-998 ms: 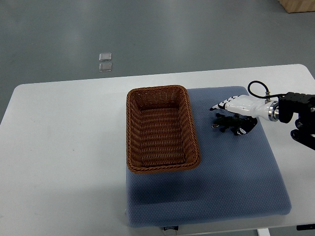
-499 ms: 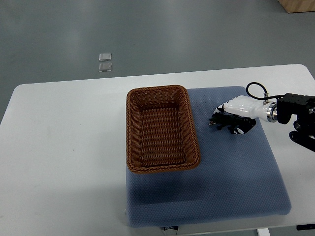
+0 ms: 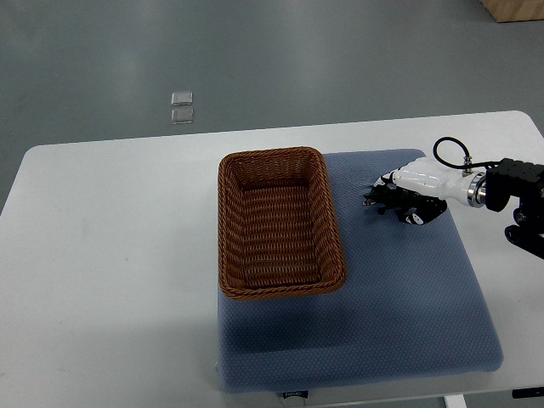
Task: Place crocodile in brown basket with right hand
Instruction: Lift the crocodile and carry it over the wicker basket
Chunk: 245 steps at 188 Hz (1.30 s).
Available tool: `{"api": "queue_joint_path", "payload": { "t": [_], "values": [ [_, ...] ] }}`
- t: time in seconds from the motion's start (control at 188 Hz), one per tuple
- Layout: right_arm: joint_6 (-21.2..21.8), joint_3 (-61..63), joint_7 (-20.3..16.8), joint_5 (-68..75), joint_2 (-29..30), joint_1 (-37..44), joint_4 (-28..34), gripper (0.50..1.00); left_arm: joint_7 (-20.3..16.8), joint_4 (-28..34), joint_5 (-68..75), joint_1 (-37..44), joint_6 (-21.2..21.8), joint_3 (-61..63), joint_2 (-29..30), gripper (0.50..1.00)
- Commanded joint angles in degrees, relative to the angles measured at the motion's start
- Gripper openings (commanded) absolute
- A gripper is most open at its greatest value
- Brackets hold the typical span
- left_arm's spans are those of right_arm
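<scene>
Dark green and small, the crocodile (image 3: 382,202) sits directly under the right hand (image 3: 414,185), snout poking out past the fingertips on the side away from the wrist. The fingers are curled down around it in a narrow grasp. Both are over the blue mat (image 3: 408,289). Beyond the fingertips, a short stretch of bare mat apart, stands the brown basket (image 3: 272,155), its near wall between hand and basket floor. The mat lies on a white table (image 3: 110,255). Half a second ago hand and toy sat slightly lower in the picture; a second ago the fingers were stretched out flat above the toy.
</scene>
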Motion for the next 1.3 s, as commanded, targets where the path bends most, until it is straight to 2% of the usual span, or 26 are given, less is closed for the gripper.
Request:
{"api": "queue_joint_path", "payload": {
  "t": [0.0, 0.101, 0.616, 0.886, 1.162, 1.295],
  "values": [
    [-1.4, 0.07, 0.0, 0.09, -0.36, 0.33, 0.01, 0.5, -0.02, 0.0, 0.0, 0.0, 0.0, -0.03, 0.0, 1.0],
    [-2.54, 0.07, 0.18, 0.36, -1.24, 1.82, 0.09, 0.5, -0.02, 0.0, 0.0, 0.0, 0.0, 0.06, 0.0, 1.0],
    [-2.54, 0.16, 1.58, 0.36, -0.71, 10.17, 4.93, 0.5, -0.02, 0.0, 0.0, 0.0, 0.0, -0.03, 0.0, 1.0],
    [-2.37, 0.07, 3.78, 0.36, 5.53, 11.49, 7.47, 0.5, -0.02, 0.0, 0.0, 0.0, 0.0, -0.03, 0.0, 1.0],
    [-1.93, -0.46, 4.22, 0.36, 12.56, 10.97, 7.83, 0.5, -0.02, 0.0, 0.0, 0.0, 0.0, -0.03, 0.0, 1.0],
    [-1.93, -3.36, 4.31, 0.0, 13.88, 10.97, 7.83, 0.509, -0.02, 0.0, 0.0, 0.0, 0.0, 0.06, 0.0, 1.0]
  ]
}}
